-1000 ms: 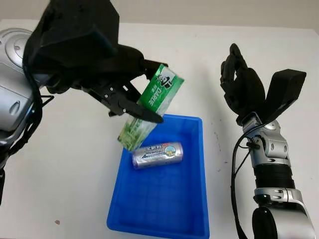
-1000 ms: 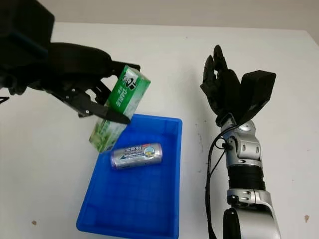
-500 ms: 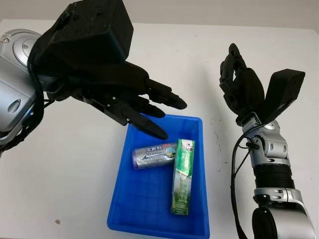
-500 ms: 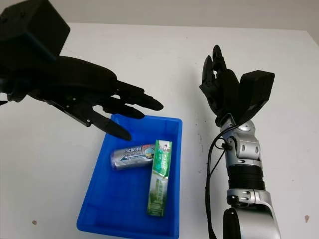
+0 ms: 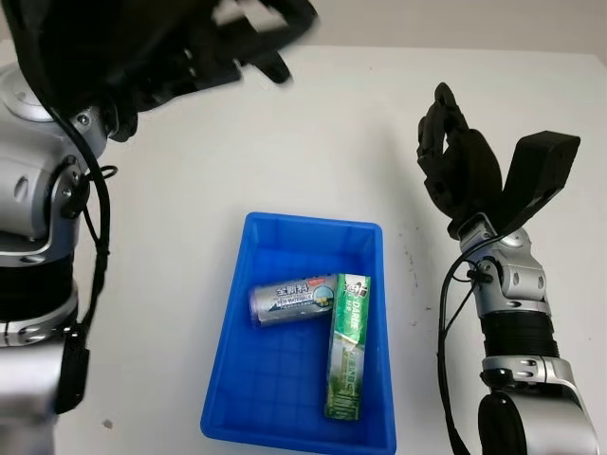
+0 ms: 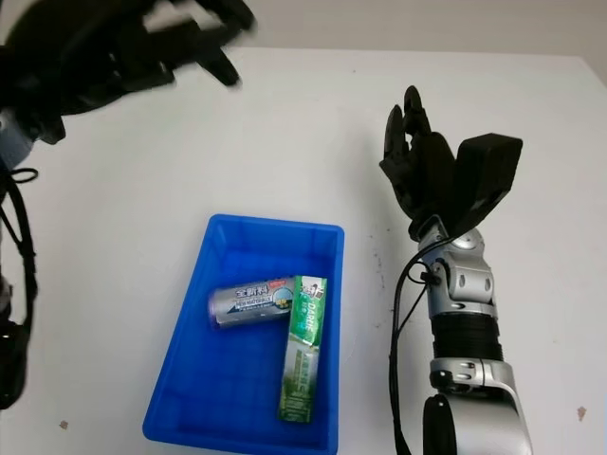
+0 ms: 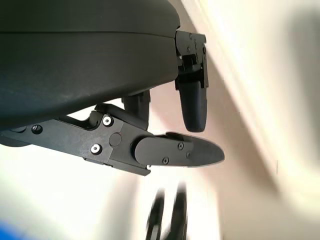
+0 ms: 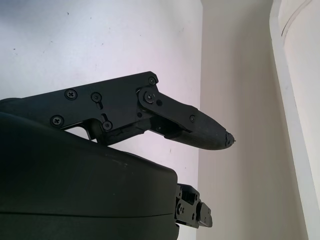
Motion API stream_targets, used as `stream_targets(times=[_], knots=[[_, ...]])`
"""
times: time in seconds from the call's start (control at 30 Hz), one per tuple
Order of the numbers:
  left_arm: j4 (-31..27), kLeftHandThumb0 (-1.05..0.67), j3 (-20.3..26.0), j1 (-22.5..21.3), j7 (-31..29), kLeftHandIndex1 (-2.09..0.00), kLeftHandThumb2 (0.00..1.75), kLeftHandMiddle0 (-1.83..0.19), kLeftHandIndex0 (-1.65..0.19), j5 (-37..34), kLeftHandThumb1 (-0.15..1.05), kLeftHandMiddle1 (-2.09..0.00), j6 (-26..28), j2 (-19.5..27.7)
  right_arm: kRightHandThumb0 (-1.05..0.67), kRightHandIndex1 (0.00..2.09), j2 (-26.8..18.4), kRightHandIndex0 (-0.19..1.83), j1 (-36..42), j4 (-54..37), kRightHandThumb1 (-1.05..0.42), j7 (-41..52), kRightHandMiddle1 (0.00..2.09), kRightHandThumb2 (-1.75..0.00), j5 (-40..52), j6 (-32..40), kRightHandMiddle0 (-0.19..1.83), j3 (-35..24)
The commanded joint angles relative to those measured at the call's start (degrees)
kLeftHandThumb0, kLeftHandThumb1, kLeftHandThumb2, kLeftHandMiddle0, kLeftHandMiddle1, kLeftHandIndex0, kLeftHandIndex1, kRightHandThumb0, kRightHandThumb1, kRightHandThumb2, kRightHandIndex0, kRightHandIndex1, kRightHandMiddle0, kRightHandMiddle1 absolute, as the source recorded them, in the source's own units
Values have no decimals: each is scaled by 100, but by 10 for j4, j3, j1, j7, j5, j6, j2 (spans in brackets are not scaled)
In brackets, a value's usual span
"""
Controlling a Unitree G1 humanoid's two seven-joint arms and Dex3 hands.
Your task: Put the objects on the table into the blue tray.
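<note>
White table (image 5: 285, 123), blue tray (image 5: 228, 379) (can (image 5: 292, 299), toothpaste box (image 5: 347, 346))

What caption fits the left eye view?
Can and green box lie in the blue tray; left hand raised, mostly closed.

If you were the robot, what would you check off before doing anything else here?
1. Toothpaste box inside the blue tray: ok, it lies flat on the tray floor.
2. Can inside the tray: ok, on its side, its end against the box.
3. Left hand free of any load: ok, it is empty, raised over the far left of the table.
4. Right hand out of the way: ok, open and upright to the right of the tray, holding nothing.
5. Nothing hanging over the tray rim: ok, both items sit within the walls.
6. More objects left on the table: cannot tell, since the left arm hides part of it.
</note>
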Motion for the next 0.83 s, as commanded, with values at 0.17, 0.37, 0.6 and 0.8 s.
stream_targets(times=[0.17, 0.37, 0.6, 0.8], knots=[[172, -54, 18, 70, 12, -70, 42, -22, 5, 16, 105, -22, -218, -18, -64, 0, -6, -19, -13, 12, -105, 2, 0, -80, -15, -27, -19, 1], [303, -62, 10, 65, -52, -6, 54, 17, 18, 9, 105, -1, -233, 0, -66, 0, 4, -19, -21, 43, -105, 4, 0, -81, -7, -49, -19, -5], [380, -77, 13, 47, -84, 0, 62, 19, 19, 1, 105, 0, -259, -1, -69, 0, 3, -19, -22, 50, -105, -1, 0, -79, -4, -49, -19, -7], [320, -78, 21, 87, -80, 0, 59, 19, 19, -31, 105, 0, -233, -28, -70, 0, 1, -19, -11, 29, -105, 0, 0, -78, 2, -40, -19, -9]])
